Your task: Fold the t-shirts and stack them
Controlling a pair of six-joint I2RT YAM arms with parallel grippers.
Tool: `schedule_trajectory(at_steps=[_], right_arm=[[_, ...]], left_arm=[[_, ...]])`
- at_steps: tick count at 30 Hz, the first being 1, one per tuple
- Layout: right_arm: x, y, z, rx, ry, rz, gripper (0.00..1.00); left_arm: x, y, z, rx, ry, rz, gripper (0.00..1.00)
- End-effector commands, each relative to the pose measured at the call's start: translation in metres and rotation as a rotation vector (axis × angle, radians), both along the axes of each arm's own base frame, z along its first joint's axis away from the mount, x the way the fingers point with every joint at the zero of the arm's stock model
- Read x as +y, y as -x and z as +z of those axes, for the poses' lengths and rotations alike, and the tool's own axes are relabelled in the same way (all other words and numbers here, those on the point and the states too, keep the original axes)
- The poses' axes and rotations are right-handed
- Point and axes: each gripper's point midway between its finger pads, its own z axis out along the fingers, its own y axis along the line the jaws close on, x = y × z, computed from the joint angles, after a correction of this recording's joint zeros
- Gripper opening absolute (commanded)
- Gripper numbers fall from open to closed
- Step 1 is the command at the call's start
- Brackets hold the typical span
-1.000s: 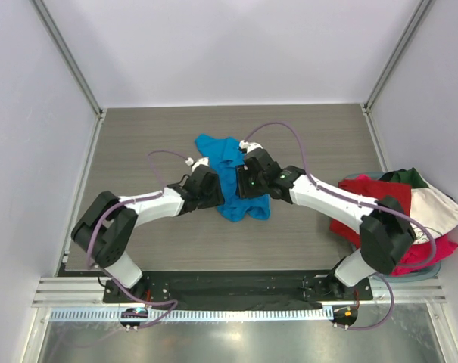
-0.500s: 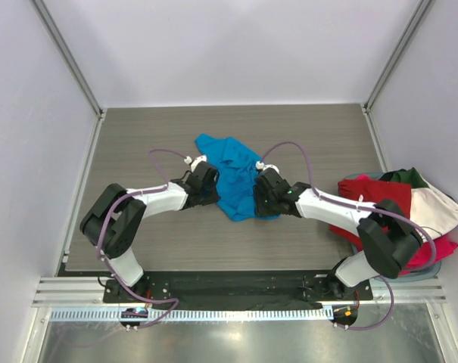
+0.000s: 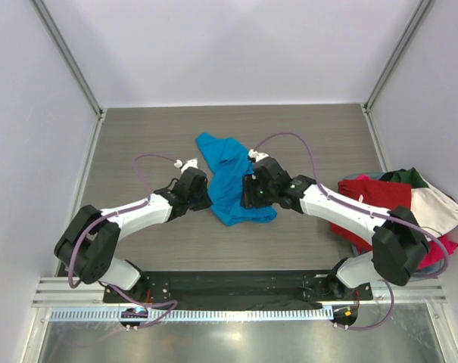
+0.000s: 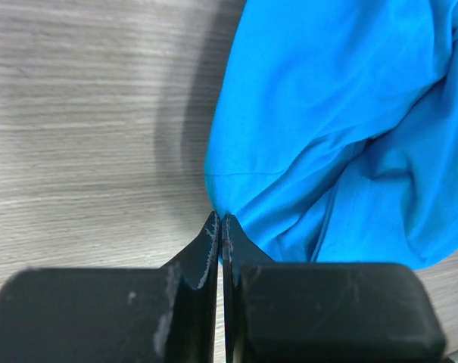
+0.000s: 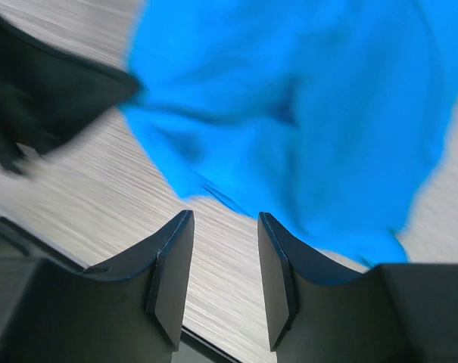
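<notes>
Blue cloth lies ahead of both my jaws: the blue t-shirt [image 3: 232,185] sits crumpled on the grey wood-grain counter [image 3: 138,144], between my left jaws and my right jaws. My left jaws are pressed fully together, and the shirt's near edge narrows to a point right at their tips, pinched there; the rest of the cloth spreads away ahead of them and to their right. My right jaws stand apart with only bare counter showing in the gap; the shirt lies just beyond their tips. The other t-shirts [image 3: 395,208], red, white, dark green and pink, lie heaped well off to the right of my right jaws, beside that arm's elbow.
</notes>
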Motion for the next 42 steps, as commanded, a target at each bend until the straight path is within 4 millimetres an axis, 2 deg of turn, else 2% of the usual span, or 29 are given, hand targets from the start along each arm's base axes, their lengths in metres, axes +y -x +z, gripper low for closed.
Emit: schedule_trajectory(at_steps=[1,2,4,6,7,12,16,21,22,25,26,29,34,36,41,42], right_arm=[[0.037,-0.012,0.024,-0.040,-0.060,0.070,0.45],[0.043,-0.012,0.010,-0.012,-0.034,0.074,0.45],[0.051,-0.016,0.004,-0.004,-0.019,0.077,0.45],[0.056,-0.016,-0.013,0.021,0.018,0.072,0.44],[0.059,-0.017,-0.015,0.026,0.020,0.071,0.44],[0.058,-0.020,-0.037,0.009,0.112,0.036,0.45],[0.048,-0.019,-0.052,0.009,0.201,0.004,0.45],[0.049,-0.019,-0.058,0.012,0.210,-0.003,0.45],[0.050,-0.020,-0.060,0.010,0.216,-0.005,0.44],[0.041,-0.026,-0.066,-0.006,0.263,-0.043,0.29],[0.040,-0.026,-0.063,-0.011,0.261,-0.047,0.24],[0.036,-0.023,-0.056,-0.022,0.249,-0.046,0.18],[0.019,-0.026,-0.026,-0.071,0.227,-0.085,0.01],[0.013,-0.027,-0.016,-0.082,0.214,-0.098,0.01],[-0.022,-0.040,0.020,-0.111,0.139,-0.178,0.01],[-0.025,-0.041,0.023,-0.109,0.124,-0.181,0.06]], left_arm=[[-0.005,0.001,0.000,0.003,0.025,-0.032,0.00],[-0.008,0.001,0.001,-0.003,0.040,-0.034,0.00],[-0.009,0.001,0.005,-0.015,0.057,-0.037,0.00],[-0.010,0.001,0.009,-0.025,0.069,-0.041,0.00],[-0.010,0.002,0.010,-0.028,0.070,-0.042,0.00],[-0.012,0.005,0.015,-0.034,0.090,-0.058,0.00],[-0.019,0.008,0.019,-0.036,0.131,-0.085,0.00],[-0.032,0.013,0.021,-0.020,0.186,-0.144,0.00],[-0.032,0.013,0.022,-0.026,0.189,-0.143,0.00],[-0.027,0.013,0.021,-0.032,0.175,-0.127,0.00],[-0.026,0.013,0.020,-0.029,0.167,-0.123,0.00],[-0.023,0.013,0.017,-0.025,0.150,-0.117,0.00],[-0.020,0.015,0.007,0.024,0.117,-0.111,0.00],[-0.019,0.015,0.005,0.030,0.114,-0.107,0.00],[-0.010,0.014,0.007,0.037,0.113,-0.093,0.00],[-0.007,0.012,0.010,0.033,0.119,-0.087,0.00]])
